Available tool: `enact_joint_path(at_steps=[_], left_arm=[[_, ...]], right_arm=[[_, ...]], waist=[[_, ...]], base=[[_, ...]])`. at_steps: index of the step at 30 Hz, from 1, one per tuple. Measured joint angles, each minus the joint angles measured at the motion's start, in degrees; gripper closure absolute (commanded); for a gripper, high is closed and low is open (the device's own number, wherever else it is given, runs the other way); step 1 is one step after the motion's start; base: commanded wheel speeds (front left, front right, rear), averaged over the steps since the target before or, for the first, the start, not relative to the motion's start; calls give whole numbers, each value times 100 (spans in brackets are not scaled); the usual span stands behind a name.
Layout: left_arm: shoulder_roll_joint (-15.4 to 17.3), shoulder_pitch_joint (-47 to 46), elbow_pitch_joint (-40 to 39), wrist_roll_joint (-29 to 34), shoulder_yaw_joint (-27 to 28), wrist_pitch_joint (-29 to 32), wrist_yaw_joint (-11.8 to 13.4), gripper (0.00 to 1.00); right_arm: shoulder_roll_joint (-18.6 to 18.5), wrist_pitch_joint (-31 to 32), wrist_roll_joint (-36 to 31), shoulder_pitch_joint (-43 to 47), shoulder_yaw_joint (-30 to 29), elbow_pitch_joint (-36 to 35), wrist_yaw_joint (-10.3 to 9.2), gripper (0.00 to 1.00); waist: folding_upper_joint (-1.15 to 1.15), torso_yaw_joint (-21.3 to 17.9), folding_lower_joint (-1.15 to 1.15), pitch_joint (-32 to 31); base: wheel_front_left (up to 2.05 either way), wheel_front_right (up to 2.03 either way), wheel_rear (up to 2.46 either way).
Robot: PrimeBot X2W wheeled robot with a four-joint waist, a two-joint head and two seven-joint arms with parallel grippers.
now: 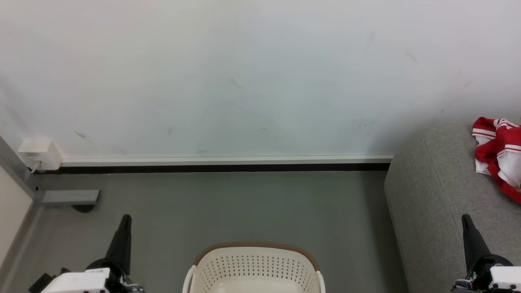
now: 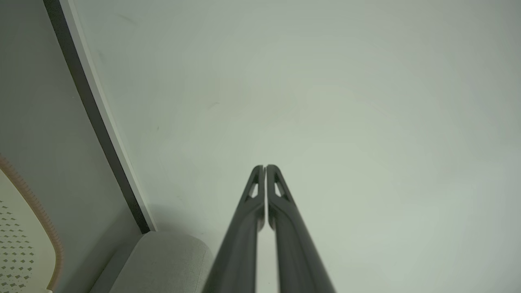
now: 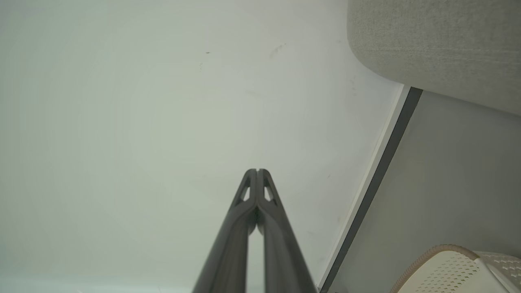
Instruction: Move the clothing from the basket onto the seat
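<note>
Left tool, right tool pinched together (slim, dark, tapered); crumpled, seemingly thin jersey on speckled woven sofa.

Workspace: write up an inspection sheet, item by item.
Surface: grey floor, smooth.
Job's things: red jersey lies crumpled on the grey sofa; cream basket stands on the floor left of the sofa, no clothing in its visible part.
Clutter: nothing seen.
Tools: left tool shut, holding nothing; right tool shut, holding nothing.
Cables: what looks like a short pale lead at the white wall box.
Surroundings: scuffed white wall, dark skirting, grey fitting low on the left.
</note>
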Motion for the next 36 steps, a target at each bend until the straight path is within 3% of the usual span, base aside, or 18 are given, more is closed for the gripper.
enact_joint_path(at_steps=[36], left_arm=[[0,0,0,0,0,0,0,100]], right_arm=[[0,0,0,0,0,0,0,100]], waist=[[0,0,0,0]], base=[[0,0,0]])
